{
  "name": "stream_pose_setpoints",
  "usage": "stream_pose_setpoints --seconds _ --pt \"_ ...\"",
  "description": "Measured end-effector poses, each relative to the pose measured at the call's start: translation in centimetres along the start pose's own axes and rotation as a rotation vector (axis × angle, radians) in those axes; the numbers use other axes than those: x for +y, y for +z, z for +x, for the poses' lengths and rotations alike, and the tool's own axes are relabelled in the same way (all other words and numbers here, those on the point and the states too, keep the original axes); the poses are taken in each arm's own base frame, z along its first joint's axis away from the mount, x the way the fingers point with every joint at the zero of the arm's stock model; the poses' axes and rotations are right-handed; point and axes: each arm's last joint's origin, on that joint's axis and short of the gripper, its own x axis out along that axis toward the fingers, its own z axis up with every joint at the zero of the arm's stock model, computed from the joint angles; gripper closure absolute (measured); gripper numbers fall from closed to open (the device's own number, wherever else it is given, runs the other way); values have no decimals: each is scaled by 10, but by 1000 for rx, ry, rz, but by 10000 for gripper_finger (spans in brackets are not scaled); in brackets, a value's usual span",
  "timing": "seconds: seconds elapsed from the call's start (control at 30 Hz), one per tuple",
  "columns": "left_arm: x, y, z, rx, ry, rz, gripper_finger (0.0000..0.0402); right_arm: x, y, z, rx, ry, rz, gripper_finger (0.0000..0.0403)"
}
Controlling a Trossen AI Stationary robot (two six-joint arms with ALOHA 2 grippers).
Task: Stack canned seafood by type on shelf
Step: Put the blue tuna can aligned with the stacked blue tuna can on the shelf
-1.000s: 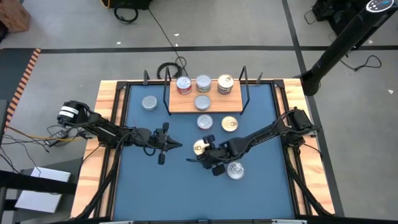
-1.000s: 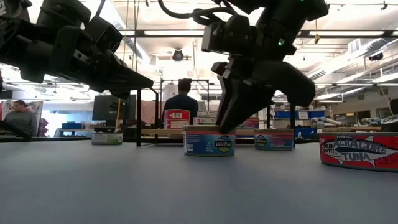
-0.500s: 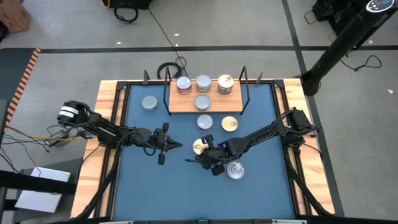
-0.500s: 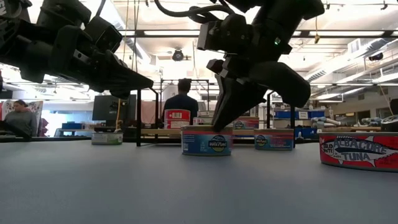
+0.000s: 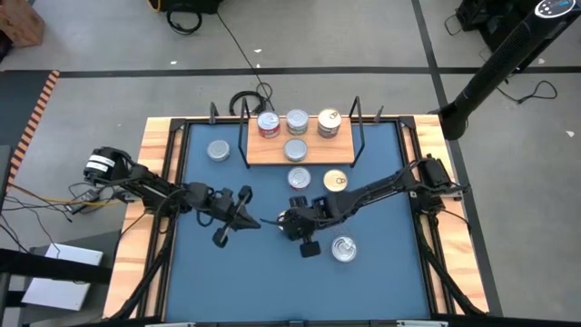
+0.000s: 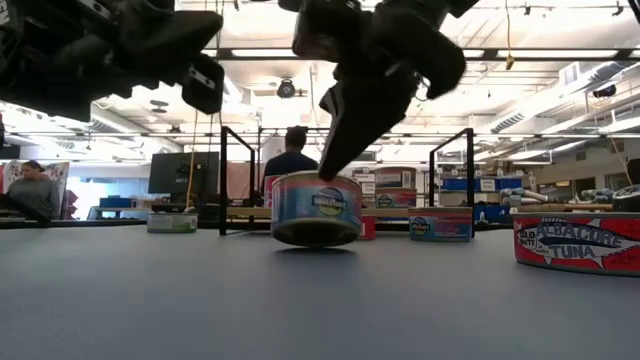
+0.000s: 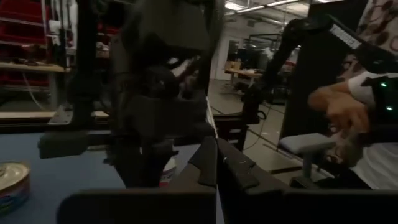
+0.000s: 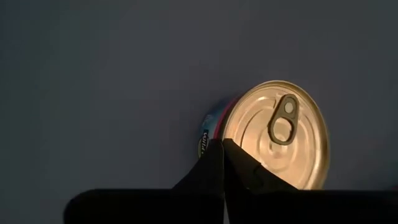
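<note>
My right gripper (image 5: 286,221) (image 8: 222,154) is shut on a gold-topped tin (image 6: 315,208) (image 8: 277,134) of the canned seafood, above the blue table's middle. My left gripper (image 5: 254,221) (image 7: 216,163) hovers shut just left of it, holding nothing. The shelf (image 5: 318,150), a wooden board with black wire ends, lies at the far side. Several tins stand on it: red-sided (image 5: 268,124), silver (image 5: 297,121), gold (image 5: 329,123) and another silver (image 5: 295,149). My right gripper pinches the tin's top rim (image 8: 217,138) between its two fingers, at the edge away from the pull tab. The fingers (image 6: 340,140) slant down onto it from above. The tin hangs tilted below them, lifted clear of the table.
Loose tins stand on the blue mat: silver (image 5: 298,179), gold (image 5: 334,182), silver (image 5: 343,248) near the right gripper, another silver (image 5: 218,151) far left. A wooden rim (image 5: 159,136) frames the table. People show beyond the table (image 6: 290,160).
My right gripper has risen and moved a little toward the table's left with the gold-topped tin, which has come off the mat and now hangs tilted. My left gripper has tipped upward and risen slightly, staying shut.
</note>
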Motion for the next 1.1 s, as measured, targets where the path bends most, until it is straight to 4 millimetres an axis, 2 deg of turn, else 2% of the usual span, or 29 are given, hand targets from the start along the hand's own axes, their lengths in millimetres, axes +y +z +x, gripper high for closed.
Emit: stream_pose_setpoints --seconds 0.33,0.63,1.1 --pt "6 -1 -1 20 27 -20 400 -30 4 -1 -29 231 366 402" --pt "6 -1 -1 19 29 -31 400 -40 13 -5 -105 490 444 402" --pt "6 -1 -1 19 29 -46 400 -59 -1 1 -67 449 505 402"
